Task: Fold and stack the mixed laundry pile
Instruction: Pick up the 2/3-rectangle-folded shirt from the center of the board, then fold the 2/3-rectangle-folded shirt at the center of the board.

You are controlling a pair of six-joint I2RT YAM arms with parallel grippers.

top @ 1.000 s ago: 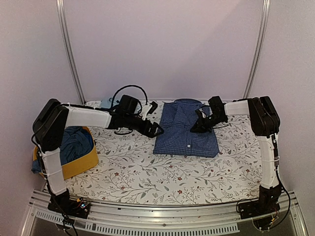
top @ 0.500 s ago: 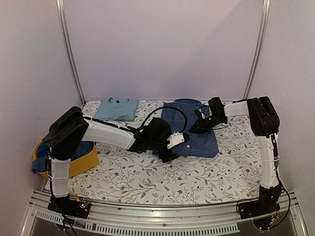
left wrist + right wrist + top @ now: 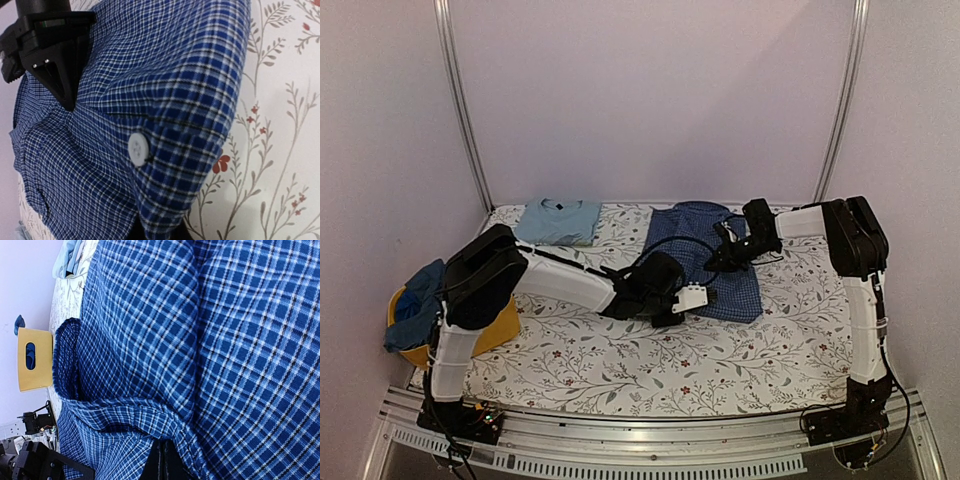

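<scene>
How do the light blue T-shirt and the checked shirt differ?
The light blue T-shirt looks plain; the checked shirt is navy-and-white. The T-shirt lies untouched at the far left; the checked shirt is pinched by the left gripper and right gripper. Only the T-shirt is fully folded.

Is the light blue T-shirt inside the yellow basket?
No, the T-shirt lies folded flat on the table at the far left corner, beyond the basket.
</scene>
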